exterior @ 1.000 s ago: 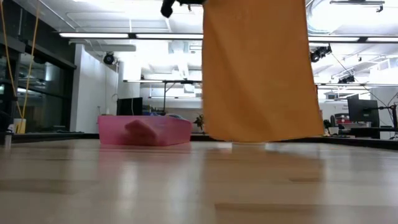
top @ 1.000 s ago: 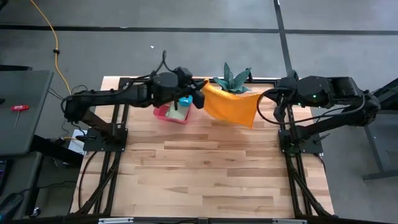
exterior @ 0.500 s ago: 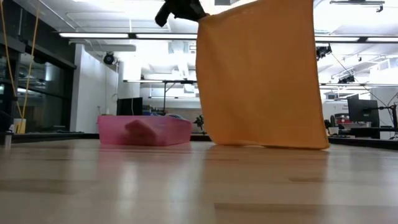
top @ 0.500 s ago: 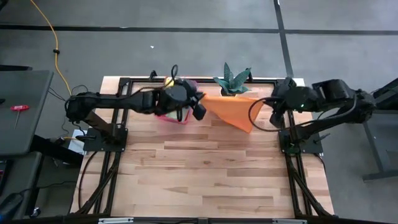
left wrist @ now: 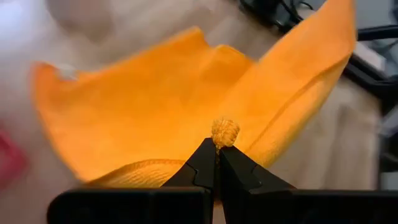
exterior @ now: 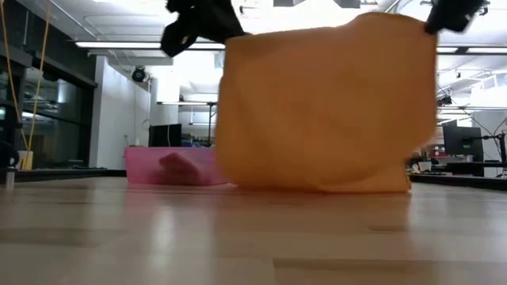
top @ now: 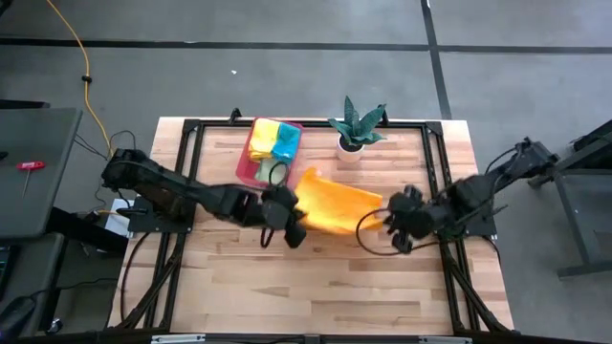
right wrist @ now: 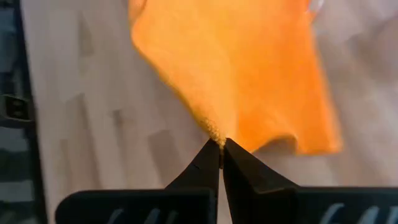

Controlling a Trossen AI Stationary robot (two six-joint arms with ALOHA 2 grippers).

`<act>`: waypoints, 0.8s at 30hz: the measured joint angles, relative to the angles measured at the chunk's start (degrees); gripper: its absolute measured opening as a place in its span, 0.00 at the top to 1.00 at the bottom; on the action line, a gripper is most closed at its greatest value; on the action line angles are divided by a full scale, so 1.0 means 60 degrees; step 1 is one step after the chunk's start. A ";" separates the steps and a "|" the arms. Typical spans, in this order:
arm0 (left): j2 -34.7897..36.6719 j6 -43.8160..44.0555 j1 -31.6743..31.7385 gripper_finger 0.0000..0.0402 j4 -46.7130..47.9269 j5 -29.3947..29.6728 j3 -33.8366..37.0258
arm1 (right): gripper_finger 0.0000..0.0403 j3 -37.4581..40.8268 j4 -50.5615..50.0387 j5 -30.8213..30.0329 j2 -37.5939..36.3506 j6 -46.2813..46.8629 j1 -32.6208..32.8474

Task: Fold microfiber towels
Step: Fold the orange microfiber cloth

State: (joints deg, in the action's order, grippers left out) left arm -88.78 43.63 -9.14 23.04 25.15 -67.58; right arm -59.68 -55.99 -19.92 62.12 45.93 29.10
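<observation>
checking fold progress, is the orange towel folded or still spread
Spread, not folded: the orange towel hangs as one sheet between the left gripper and right gripper, each pinching a corner, its lower edge touching the table.

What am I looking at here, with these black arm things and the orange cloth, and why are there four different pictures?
These are two dark robot arms bolted at a wooden table, each ending in a two-finger gripper. One picture looks straight down from above, one looks level across the tabletop, and two come from small cameras on the arms' wrists. The left gripper and the right gripper each pinch a corner of a soft orange microfiber towel, stretched between them with its lower edge touching the table. The wrist views show each pair of fingers closed on the cloth. At the back of the table is a pink rectangular plastic tray holding more folded cloths, yellow and teal among them, and beside it a small green potted plant.
</observation>
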 joint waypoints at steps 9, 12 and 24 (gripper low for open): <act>-0.0833 0.2945 -0.1091 1.00 -0.0545 -0.1131 0.1458 | 1.00 0.2320 0.4206 0.0620 0.0847 0.2270 0.1158; -0.1313 0.3649 -0.1341 1.00 -0.0626 -0.1651 0.1645 | 1.00 0.2672 0.5414 0.0883 0.1424 0.2750 0.1430; -0.2862 0.4352 -0.1874 0.99 -0.2166 -0.4576 0.1634 | 1.00 0.2748 0.8356 0.2163 0.3642 0.4330 0.2275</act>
State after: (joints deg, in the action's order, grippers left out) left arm -105.95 69.73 -20.38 10.05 -2.31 -57.78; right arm -43.20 -5.85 -6.95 83.97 71.91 42.75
